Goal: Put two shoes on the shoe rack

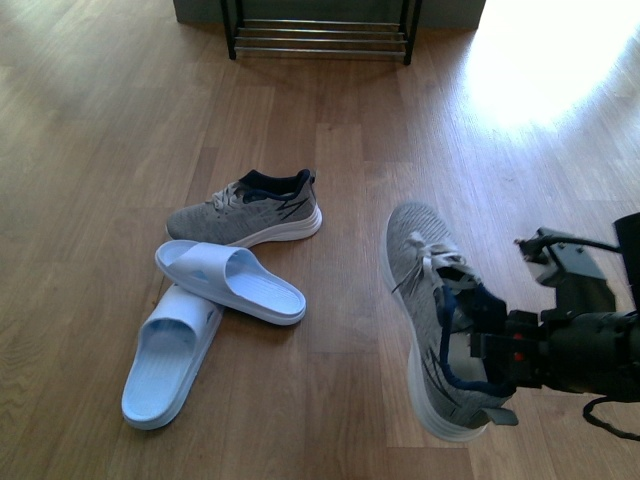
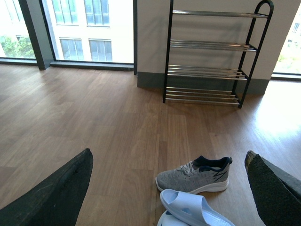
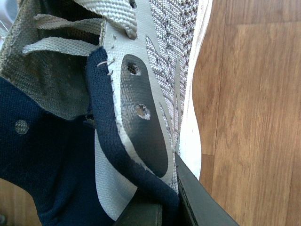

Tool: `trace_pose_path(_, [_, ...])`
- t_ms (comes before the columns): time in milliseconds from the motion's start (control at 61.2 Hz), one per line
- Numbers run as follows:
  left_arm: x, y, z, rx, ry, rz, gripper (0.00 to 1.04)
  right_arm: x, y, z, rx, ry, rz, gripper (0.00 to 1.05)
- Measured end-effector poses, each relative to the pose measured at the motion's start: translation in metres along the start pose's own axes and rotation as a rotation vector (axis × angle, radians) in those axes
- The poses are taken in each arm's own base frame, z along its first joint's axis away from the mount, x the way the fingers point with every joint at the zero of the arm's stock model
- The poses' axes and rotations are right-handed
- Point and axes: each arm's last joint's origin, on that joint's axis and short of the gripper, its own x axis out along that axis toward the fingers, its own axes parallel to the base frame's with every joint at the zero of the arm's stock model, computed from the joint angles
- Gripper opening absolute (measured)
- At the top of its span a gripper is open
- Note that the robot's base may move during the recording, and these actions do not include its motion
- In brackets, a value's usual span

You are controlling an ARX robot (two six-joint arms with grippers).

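the right gripper (image 1: 490, 345) was clamped on the collar of one grey sneaker (image 1: 425, 290), well apart from the shoe rack (image 1: 320, 35); light and floppy, it seemed safer gripped near the stiff heel.

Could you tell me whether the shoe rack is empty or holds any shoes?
Empty: all four tiers of the shoe rack show bare rods. The right hand grips one grey sneaker well short of it.
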Motion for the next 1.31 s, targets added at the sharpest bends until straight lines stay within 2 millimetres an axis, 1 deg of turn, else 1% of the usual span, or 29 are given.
trace_pose_path(131, [0.000,0.000,0.000,0.000,0.000,0.000,0.95,-0.042,0.012,0.007,-0.009,-0.075,0.027,0.01])
trace_pose_path(245, [0.000,0.000,0.000,0.000,0.000,0.000,0.95,-0.075,0.023,0.007,-0.018,-0.138,0.055,0.01])
trace_pose_path(360, [0.000,0.000,0.000,0.000,0.000,0.000,0.95,-0.112,0.037,-0.002,-0.039,-0.213,0.082,0.01])
trace_pose_path(490, [0.000,0.000,0.000,0.000,0.000,0.000,0.95,-0.135,0.045,-0.013,-0.053,-0.288,0.103,0.01])
trace_pose_path(588, [0.000,0.000,0.000,0.000,0.000,0.000,0.95,-0.138,0.046,-0.012,-0.055,-0.304,0.112,0.01])
trace_pose_path(1307, [0.000,0.000,0.000,0.000,0.000,0.000,0.95,-0.138,0.046,-0.013,-0.055,-0.303,0.108,0.01])
